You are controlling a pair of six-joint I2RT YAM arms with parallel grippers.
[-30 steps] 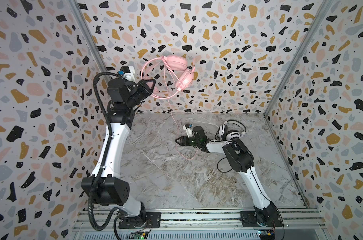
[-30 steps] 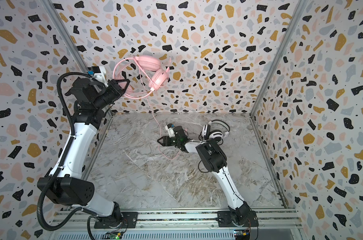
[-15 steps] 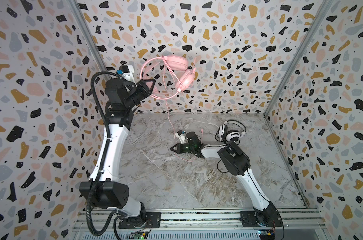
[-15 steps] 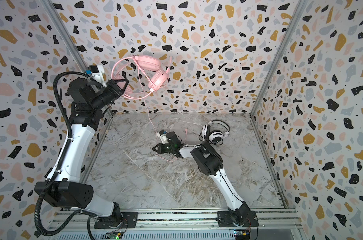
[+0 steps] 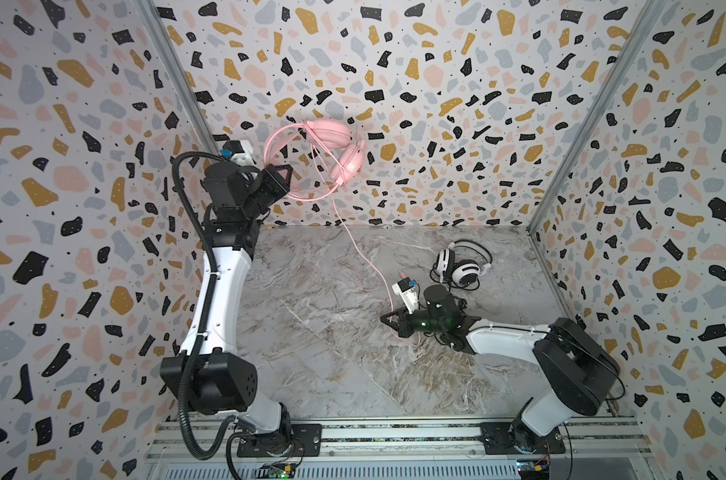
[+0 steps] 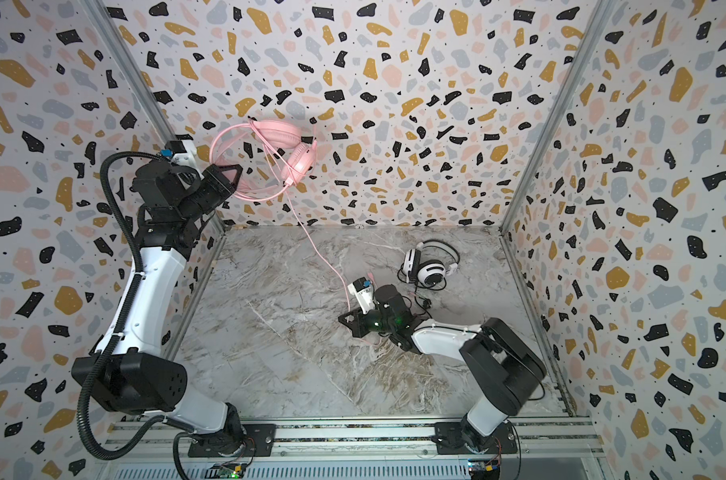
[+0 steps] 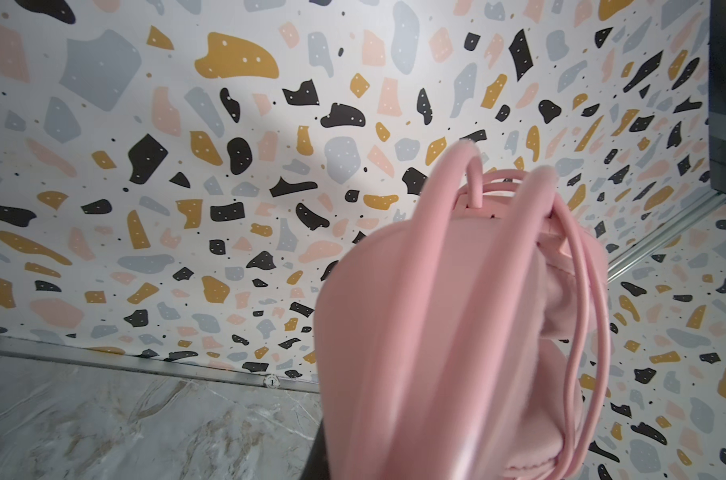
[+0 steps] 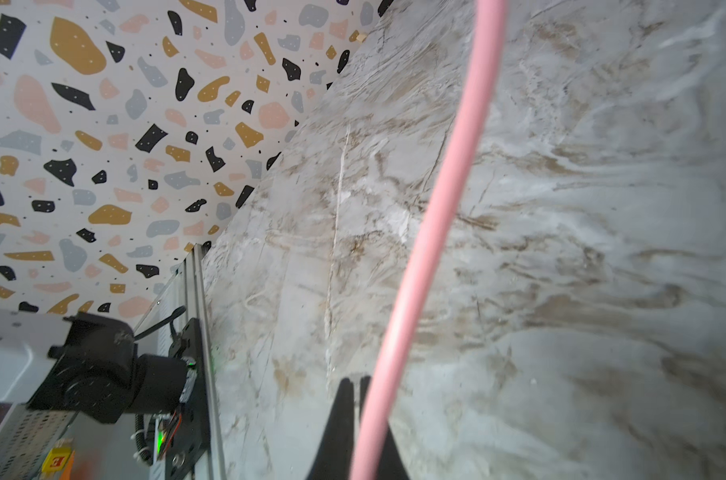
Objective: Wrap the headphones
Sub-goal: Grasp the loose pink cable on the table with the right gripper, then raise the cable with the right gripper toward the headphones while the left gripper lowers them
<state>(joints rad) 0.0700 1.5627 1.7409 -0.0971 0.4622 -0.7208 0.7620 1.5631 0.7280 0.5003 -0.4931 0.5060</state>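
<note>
2 arms (image 5: 220, 299), left gripper (image 5: 288, 179) clamping pink headset (image 5: 328, 133), right gripper (image 5: 384, 320) clamping pink cord (image 5: 361, 253), marble tabletop (image 5: 311, 345), terrazzo walls (image 5: 436, 62)

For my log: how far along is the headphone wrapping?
Done: some cord looped over the pink headset, held up by the left pincer. In hand: right pincer shut on the pink cord. Left: its hanging length, plus the white headset on the table.

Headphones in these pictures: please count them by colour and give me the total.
Pink headphones: 1, held up by the left gripper, with the pink cord running down to the right gripper.
White and black headphones: 1, lying on the table.
Total: 2
</note>
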